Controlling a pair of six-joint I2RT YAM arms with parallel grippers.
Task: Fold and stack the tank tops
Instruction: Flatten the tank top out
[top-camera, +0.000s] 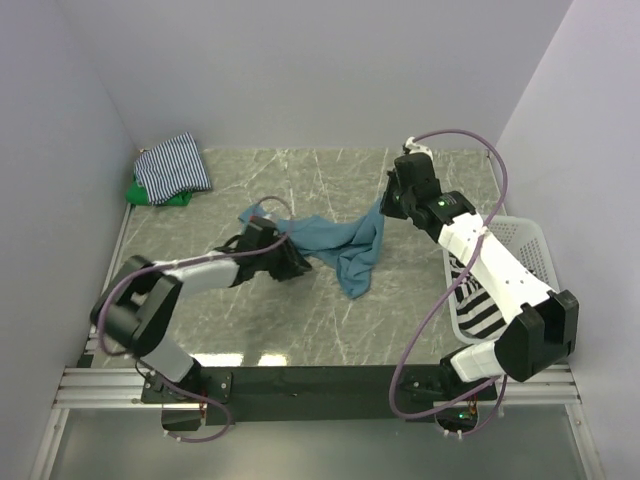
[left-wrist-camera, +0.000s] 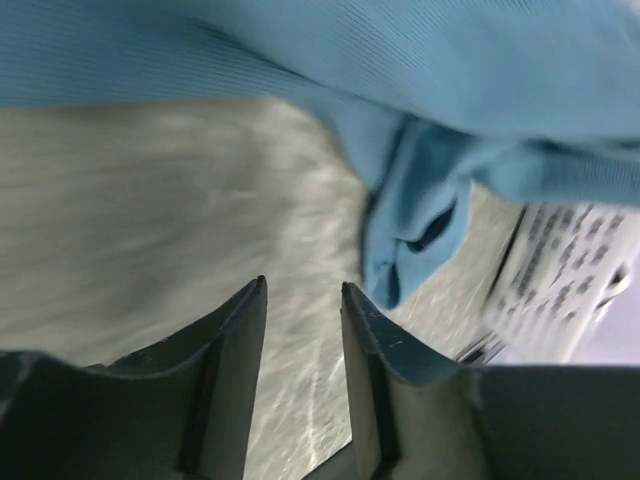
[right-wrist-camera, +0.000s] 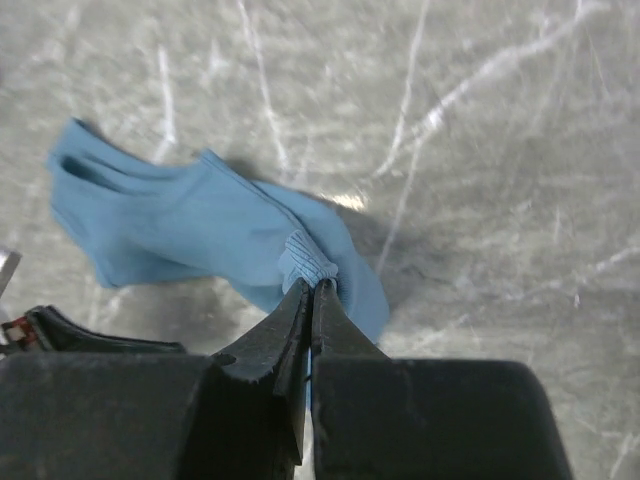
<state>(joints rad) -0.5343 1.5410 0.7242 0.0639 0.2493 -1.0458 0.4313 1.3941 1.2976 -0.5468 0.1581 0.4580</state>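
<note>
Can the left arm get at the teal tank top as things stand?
Probably yes. The left gripper is open and empty, and the teal tank top is right by its fingers, with nothing between. The right gripper pinches its other end, well clear.

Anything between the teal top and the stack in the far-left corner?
Nothing lies on the table between teal top and stack. The left gripper, open, sits at the top's stack-side end, beside that path; the right gripper pinches the other end.
</note>
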